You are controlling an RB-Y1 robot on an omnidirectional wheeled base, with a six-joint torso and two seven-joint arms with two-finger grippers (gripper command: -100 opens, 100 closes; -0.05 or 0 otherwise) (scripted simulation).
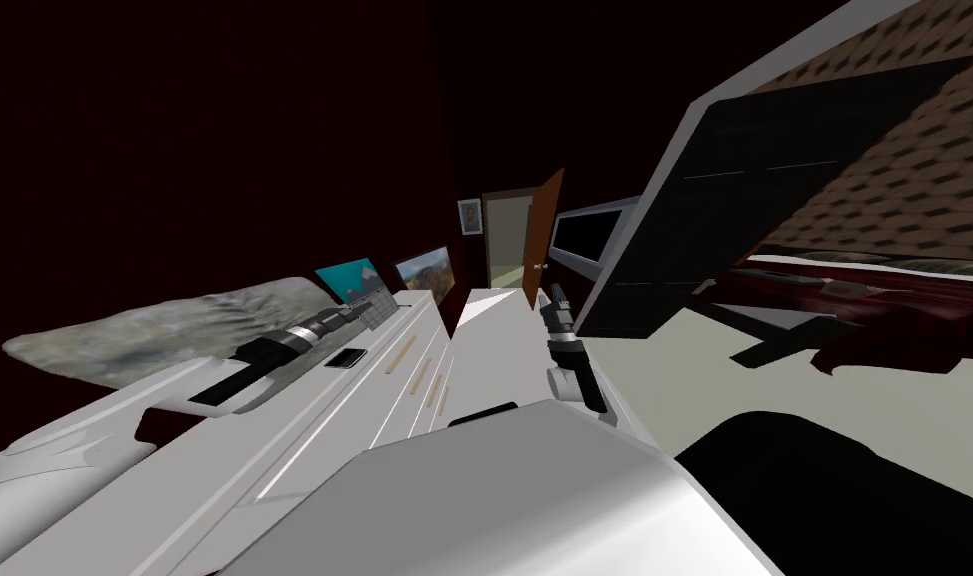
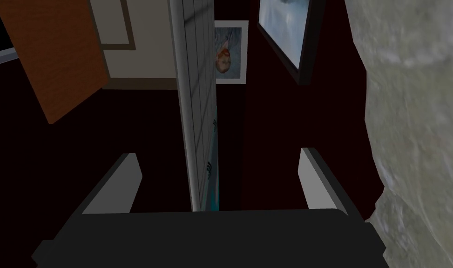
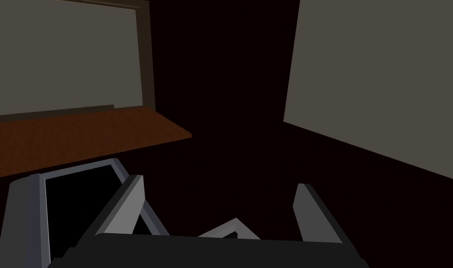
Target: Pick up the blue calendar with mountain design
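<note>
I hold the left gripper [image 2: 218,158] extended forward on a near-straight arm, fingers spread apart, and the right gripper [image 3: 219,184] pointed forward, fingers likewise spread apart.

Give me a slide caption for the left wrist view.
Left pincer open, straddling the edge-on calendar without touching it, a framed picture beyond.

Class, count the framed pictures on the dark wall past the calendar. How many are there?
2. A small portrait hangs beside the doorway; a larger landscape is between it and the calendar. Others may be hidden.
</note>
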